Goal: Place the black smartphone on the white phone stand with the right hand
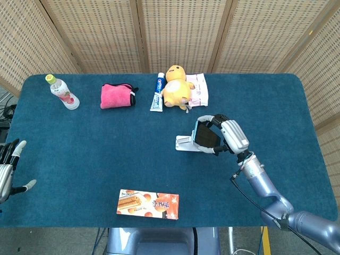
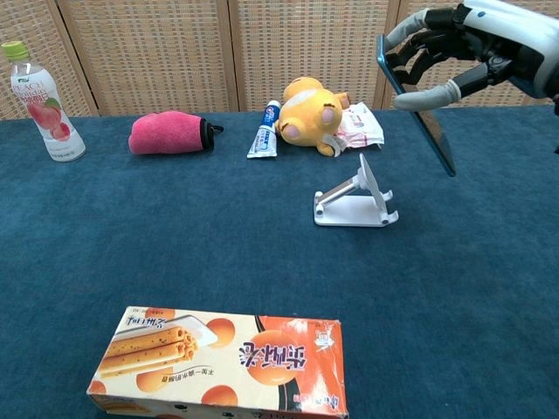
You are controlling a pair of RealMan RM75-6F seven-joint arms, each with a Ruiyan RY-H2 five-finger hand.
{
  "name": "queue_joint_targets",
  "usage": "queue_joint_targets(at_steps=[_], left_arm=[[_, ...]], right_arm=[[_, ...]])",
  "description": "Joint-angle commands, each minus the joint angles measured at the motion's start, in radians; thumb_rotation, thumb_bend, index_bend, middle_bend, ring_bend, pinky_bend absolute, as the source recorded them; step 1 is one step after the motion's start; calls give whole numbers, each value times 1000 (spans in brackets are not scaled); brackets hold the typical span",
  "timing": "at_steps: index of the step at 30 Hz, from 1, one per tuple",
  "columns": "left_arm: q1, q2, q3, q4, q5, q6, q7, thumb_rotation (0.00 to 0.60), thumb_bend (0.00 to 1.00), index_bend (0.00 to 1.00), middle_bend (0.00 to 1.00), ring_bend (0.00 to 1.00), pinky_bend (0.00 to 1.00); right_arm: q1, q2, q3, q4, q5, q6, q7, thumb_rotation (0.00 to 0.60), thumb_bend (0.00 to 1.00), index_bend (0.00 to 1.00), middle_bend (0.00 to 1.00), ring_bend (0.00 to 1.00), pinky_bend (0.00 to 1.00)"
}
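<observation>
My right hand (image 1: 226,135) (image 2: 463,48) grips the black smartphone (image 1: 206,135) (image 2: 417,106) and holds it tilted in the air, above and just right of the white phone stand (image 1: 186,143) (image 2: 356,202). The stand sits bare on the blue cloth at mid-table, its back plate leaning up toward the left. In the chest view the phone hangs well clear of the stand, lower edge pointing down to the right. My left hand (image 1: 6,170) rests open at the table's left edge, fingers spread, far from all this.
Along the back edge stand a peach drink bottle (image 1: 64,93), a pink pouch (image 1: 117,96), a toothpaste tube (image 1: 157,92), a yellow plush toy (image 1: 176,87) and a snack packet (image 1: 197,88). A biscuit box (image 1: 148,204) lies near the front edge.
</observation>
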Motion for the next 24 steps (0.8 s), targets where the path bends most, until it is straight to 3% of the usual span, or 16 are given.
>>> queue_joint_targets(at_steps=[1,11,24], left_arm=[[-7,0,-7,2,-19,-15,1,600,0,0,0,0,0],[-26,2,-26,12,-76,-55,-4,600,0,0,0,0,0],[-36,0,-31,16,-99,-71,0,600,0,0,0,0,0]], right_arm=[[69,-92,18,137,3,-45,81,600,517,431,558,482,240],[159,-201,15,308,18,-123,179,600,534,432,558,482,240],[185,-255,16,423,32,-115,297,600,543,433,558,482,240]])
